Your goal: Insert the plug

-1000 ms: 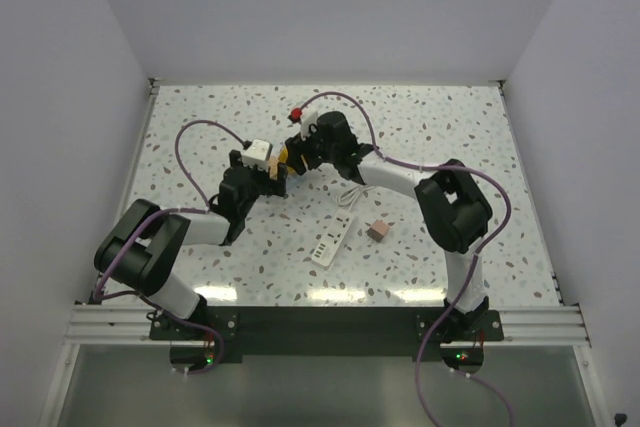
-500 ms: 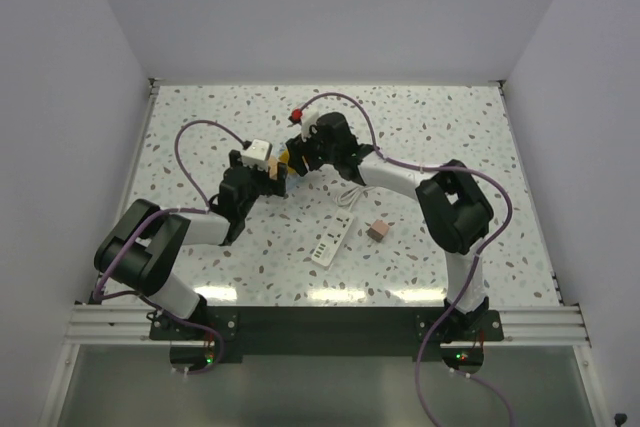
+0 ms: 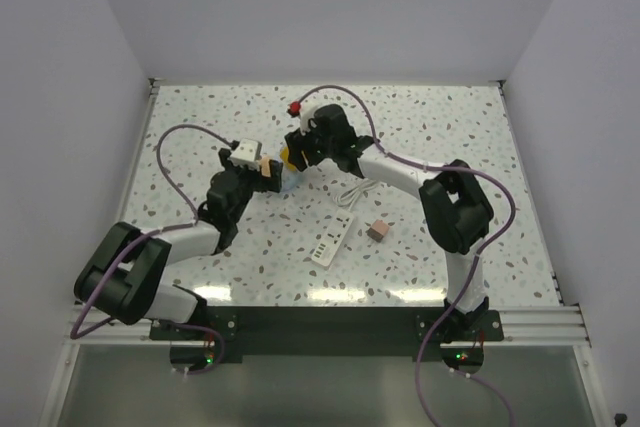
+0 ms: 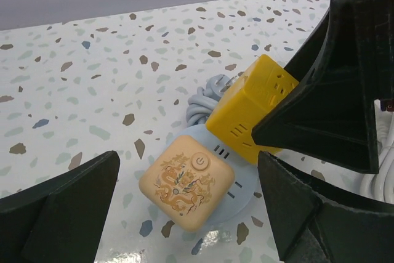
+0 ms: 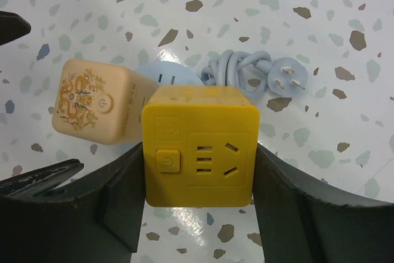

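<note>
Overhead view of a speckled terrazzo-pattern worktop (image 3: 450, 137). The left arm (image 3: 195, 235) and the right arm (image 3: 395, 169), 2 black-and-white robot arms, reach toward its middle. The small dusty-pink boxy block (image 3: 377, 230) lies on the worktop near the right arm's elbow, just beside a flat white power strip (image 3: 332, 244). A thin white cord (image 3: 352, 192) is looped close by. Neither arm touches the block, and both sets of jaws are well apart from it, farther back on the worktop.

The right jaws are clamped on a yellow plastic socket cube (image 5: 200, 155), with 1 black finger (image 5: 289, 207) pressed to each side. The cube's face, with a power button and socket holes, is turned toward the right wrist camera. Just beside it sits a peach plastic cube with a dragon print (image 4: 186, 189), partly over a pale blue round base (image 5: 166, 73). A grey-blue cable (image 5: 237, 66) is coiled behind the base and ends in metal pins. The left jaws stand wide open and hold nothing, with 1 finger (image 4: 61, 214) on either side of the peach cube and neither touching it.

Judged from this, the insertion looks done. The plug, the peach cube, is set on the round socket base, and the left jaws have let go of it. Whether the yellow cube serves as a socket in this cannot be told for sure. Left to do: draw the open left jaws away and let go of the yellow cube.
</note>
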{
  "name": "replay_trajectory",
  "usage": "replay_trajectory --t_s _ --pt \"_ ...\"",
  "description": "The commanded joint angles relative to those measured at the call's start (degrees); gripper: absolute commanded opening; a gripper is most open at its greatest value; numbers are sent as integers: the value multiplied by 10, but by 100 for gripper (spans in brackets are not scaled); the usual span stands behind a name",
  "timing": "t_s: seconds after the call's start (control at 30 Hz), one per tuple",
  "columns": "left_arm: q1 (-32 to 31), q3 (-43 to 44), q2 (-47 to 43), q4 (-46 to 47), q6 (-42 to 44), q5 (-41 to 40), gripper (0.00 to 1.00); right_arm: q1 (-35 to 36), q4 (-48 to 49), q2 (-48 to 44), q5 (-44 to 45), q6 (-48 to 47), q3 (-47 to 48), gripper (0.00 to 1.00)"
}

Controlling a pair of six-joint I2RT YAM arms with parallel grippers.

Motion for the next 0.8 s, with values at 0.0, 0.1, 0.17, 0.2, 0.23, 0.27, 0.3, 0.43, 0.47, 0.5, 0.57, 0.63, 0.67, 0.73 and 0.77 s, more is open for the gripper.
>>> replay_trajectory --t_s 0.0,0.1,0.17,0.2,0.23,0.27,0.3,0.43,0.47,0.5,0.57,0.63,0.67,0.73,0.77 --pt "11 -20 -26 43 -21 -12 100 -2 -30 -32 1 8 51 0" --pt "26 -29 -43 36 -42 -23 100 -3 -67 -30 -7 6 75 0" --pt "42 -34 -57 31 -55 -19 100 -2 -92 -21 -8 1 93 0" --pt "47 -40 -61 26 -67 -16 100 -2 -124 -17 -13 -2 116 0" --pt "59 -43 -72 22 -74 -4 100 -3 -142 -14 -14 -2 129 0" --pt "64 -44 -75 20 -78 1 100 -2 -158 -4 -16 -2 139 0" --pt "70 -46 -78 18 -86 7 100 -2 -195 -1 -19 -20 165 0" --pt "92 -45 -73 11 -98 49 100 3 -241 11 -28 -25 196 0" --pt "94 -44 -70 13 -99 53 100 6 -250 13 -22 -31 201 0" --pt "97 -44 -67 14 -102 59 100 8 -263 20 -21 -35 210 0" --pt "103 -44 -63 15 -104 76 100 17 -274 30 -17 -39 218 0" --pt "107 -42 -61 16 -106 93 100 19 -282 48 -18 -39 228 0" --pt "107 -42 -61 15 -106 96 100 20 -286 54 -20 -39 232 0" --pt "108 -43 -62 15 -107 98 100 21 -286 66 -21 -39 238 0" --pt "108 -42 -61 15 -106 98 100 20 -285 69 -22 -39 238 0"
